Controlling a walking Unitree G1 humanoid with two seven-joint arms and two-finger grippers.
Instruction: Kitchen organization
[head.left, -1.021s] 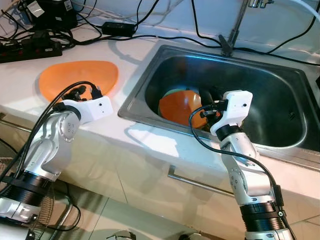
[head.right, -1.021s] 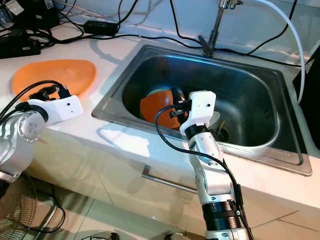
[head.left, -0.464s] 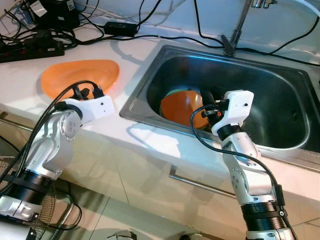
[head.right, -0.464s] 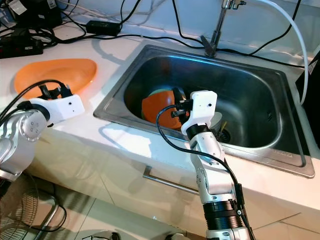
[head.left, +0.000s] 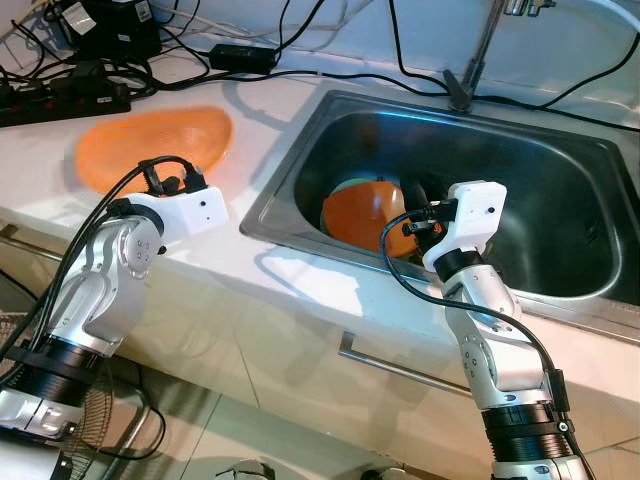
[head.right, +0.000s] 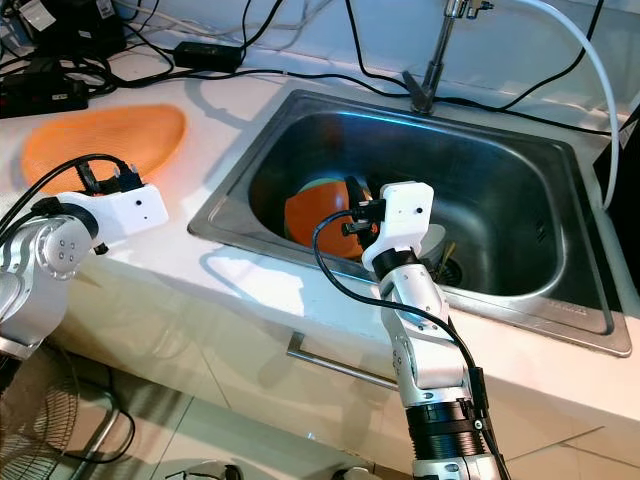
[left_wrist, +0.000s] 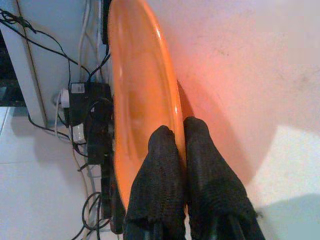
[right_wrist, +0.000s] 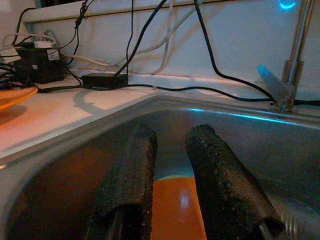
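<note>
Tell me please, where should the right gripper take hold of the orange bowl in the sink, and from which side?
Probably at the upper rim of the orange bowl, coming from above: it lies tilted in the sink, rim exposed, and the right gripper hovers open over it.

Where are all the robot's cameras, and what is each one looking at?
Head eyes: look down at the sink, both silver arms showing.
Left wrist: looks along the left gripper, pinching the orange plate on the counter.
Right wrist: looks along the right gripper, open above the orange bowl.
Shared: both eyes see that plate and bowl.
</note>
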